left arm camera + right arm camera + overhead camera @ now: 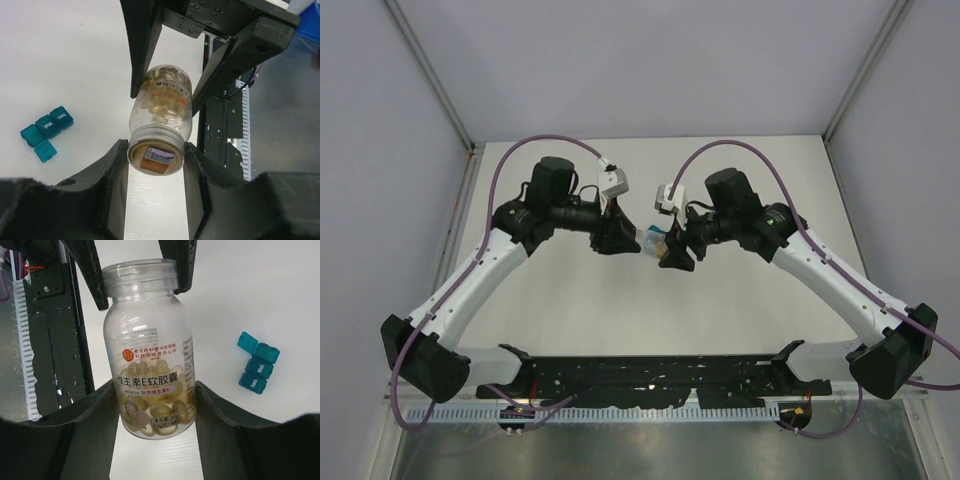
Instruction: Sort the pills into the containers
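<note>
A clear pill bottle (150,340) with a printed label hangs above the table between my two grippers. Pale yellow pills (170,405) fill its lower part and also show through its wall in the left wrist view (161,102). My left gripper (156,151) is shut on the bottle's cap (156,159). My right gripper (156,390) is shut on the bottle's body near its base. In the top view both grippers, left (620,238) and right (675,252), meet at mid-table. The teal containers (46,132) lie on the table beside them, one lid open, and also show in the right wrist view (256,365).
The black frame with a white toothed strip (640,385) runs along the near edge of the table. Grey walls enclose the white table (560,310) on the left, right and far sides.
</note>
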Robot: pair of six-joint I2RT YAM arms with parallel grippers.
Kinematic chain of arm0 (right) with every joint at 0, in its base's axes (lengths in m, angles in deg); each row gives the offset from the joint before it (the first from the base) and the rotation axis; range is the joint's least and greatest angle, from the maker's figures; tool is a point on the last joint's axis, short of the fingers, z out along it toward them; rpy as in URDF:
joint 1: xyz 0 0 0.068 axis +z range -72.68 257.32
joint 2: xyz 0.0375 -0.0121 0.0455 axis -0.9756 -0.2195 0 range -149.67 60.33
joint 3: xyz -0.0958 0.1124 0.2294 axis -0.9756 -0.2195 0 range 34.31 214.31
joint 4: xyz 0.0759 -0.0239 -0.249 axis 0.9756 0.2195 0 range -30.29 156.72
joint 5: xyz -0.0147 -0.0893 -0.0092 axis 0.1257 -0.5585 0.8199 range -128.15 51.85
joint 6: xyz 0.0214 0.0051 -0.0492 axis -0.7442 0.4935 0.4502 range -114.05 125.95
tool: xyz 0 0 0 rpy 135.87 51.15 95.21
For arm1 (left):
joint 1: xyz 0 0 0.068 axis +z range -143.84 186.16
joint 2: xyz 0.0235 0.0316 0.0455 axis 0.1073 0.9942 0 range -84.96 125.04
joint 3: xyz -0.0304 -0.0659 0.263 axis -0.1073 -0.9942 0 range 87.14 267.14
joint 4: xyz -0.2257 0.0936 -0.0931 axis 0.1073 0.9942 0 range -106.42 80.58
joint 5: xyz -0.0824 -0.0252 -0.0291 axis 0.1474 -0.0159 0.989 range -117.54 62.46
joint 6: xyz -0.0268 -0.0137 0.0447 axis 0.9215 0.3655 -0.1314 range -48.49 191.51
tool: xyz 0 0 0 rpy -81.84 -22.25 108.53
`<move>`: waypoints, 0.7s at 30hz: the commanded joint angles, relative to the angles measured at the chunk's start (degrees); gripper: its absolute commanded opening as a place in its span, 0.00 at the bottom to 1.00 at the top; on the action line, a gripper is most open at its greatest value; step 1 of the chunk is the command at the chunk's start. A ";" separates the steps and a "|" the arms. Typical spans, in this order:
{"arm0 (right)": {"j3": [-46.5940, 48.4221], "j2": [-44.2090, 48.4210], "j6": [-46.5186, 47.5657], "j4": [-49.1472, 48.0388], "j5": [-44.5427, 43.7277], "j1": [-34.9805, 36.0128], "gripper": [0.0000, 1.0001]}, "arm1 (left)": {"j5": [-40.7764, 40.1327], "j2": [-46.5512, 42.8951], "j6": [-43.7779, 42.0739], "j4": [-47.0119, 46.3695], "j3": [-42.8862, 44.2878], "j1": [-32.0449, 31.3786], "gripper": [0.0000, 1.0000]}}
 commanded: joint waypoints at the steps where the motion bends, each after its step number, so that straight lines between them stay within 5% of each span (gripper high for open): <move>1: 1.43 1.49 -1.73 -4.50 -2.47 0.45 0.05 | 0.45 1.34 5.74 -5.06 0.99 -0.17 0.05; 17: -1.82 4.39 -3.58 -17.42 -28.22 3.26 0.06 | -7.55 3.89 35.46 -12.54 0.55 1.06 0.00; 19: -2.26 4.39 -3.75 -18.21 -29.98 3.79 0.06 | -8.17 3.11 36.08 -12.80 0.03 1.06 0.16; 21: -2.35 4.39 -3.75 -18.22 -30.43 4.05 0.06 | -8.17 2.40 35.73 -12.63 -0.68 1.15 0.56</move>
